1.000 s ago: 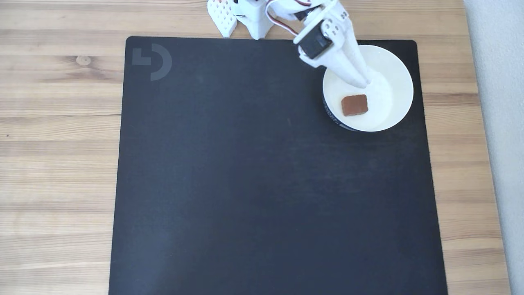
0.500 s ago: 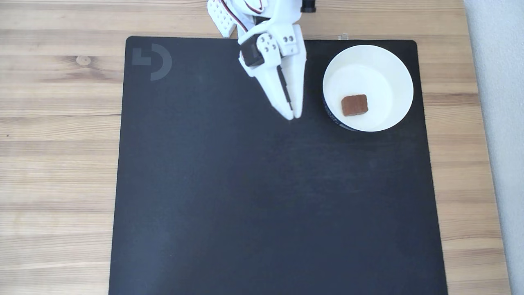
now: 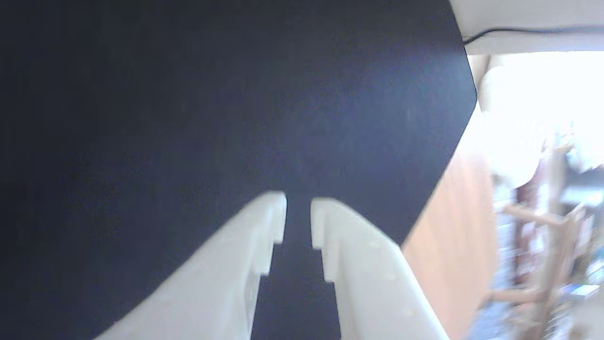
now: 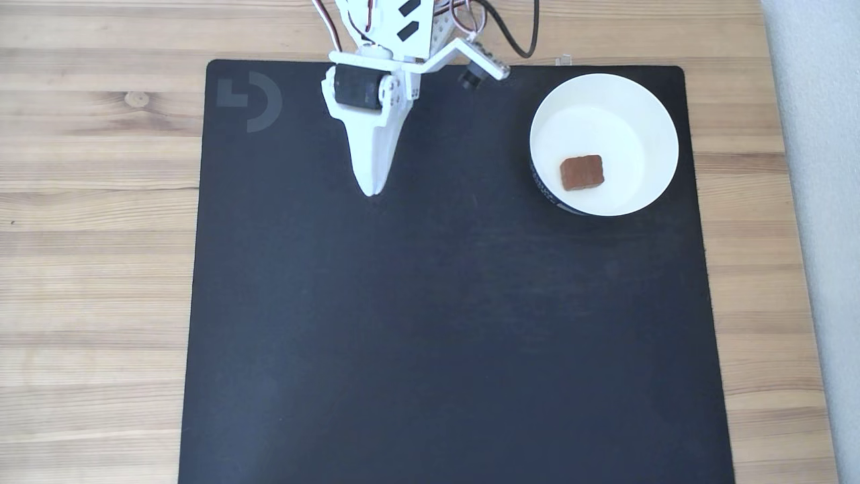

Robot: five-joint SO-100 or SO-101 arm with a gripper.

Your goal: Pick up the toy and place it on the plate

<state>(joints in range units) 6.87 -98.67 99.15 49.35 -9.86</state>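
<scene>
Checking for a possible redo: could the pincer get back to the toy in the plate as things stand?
Probably yes. The toy lies uncovered in the open-topped plate, and only bare black mat lies between it and the empty pincer.

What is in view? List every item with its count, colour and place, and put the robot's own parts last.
toy: one, reddish-brown, lying inside the plate.
plate: one, white inside with a dark outer band, on the mat's upper right in the fixed view.
mat: one, black with a faint grey logo in its upper left corner, covering most of the table.
table: one, light wood, under the mat.
cables: several, black, red and white, at the top edge by the arm.
gripper: one, white, above bare mat left of the plate, fingertips slightly apart, holding nothing.
</scene>
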